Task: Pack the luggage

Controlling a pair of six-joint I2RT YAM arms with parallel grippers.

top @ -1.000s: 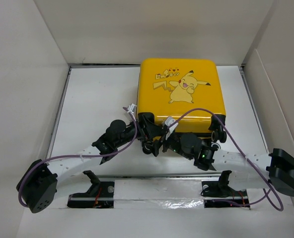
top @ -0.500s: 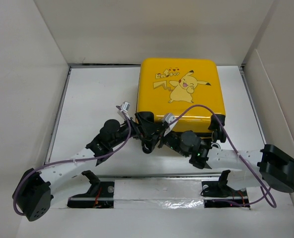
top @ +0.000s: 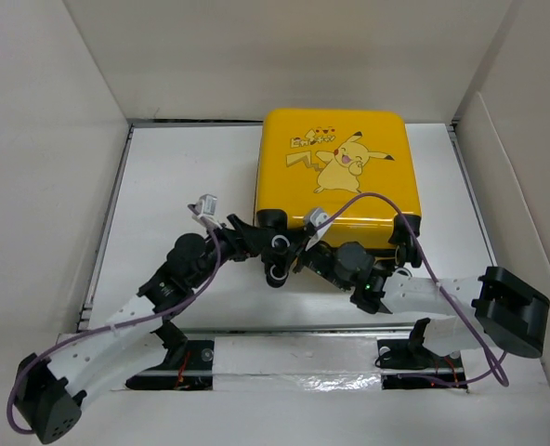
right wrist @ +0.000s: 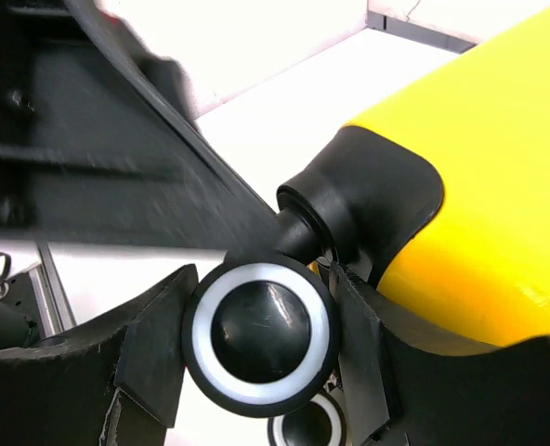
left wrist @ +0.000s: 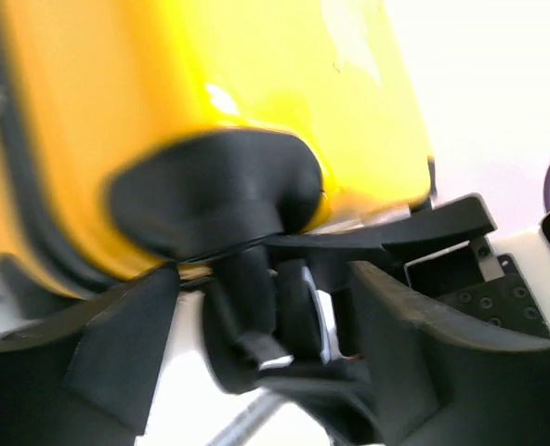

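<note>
On the white table (top: 182, 186), top view: the luggage (top: 335, 167) lies flat and closed, print up, right of centre. The left gripper (top: 254, 234) and right gripper (top: 298, 258) crowd its near-left corner wheel (top: 279, 243).

Left wrist: jaws apart, straddling the wheel mount, gaps on both sides.

Right wrist: fingers (right wrist: 154, 353) flank the wheel closely; clamped or not, cannot tell.

Judgement: likely steadying the case by this corner. Grip squarely, since a wheel rolls, and keep the two arms from fouling.
</note>
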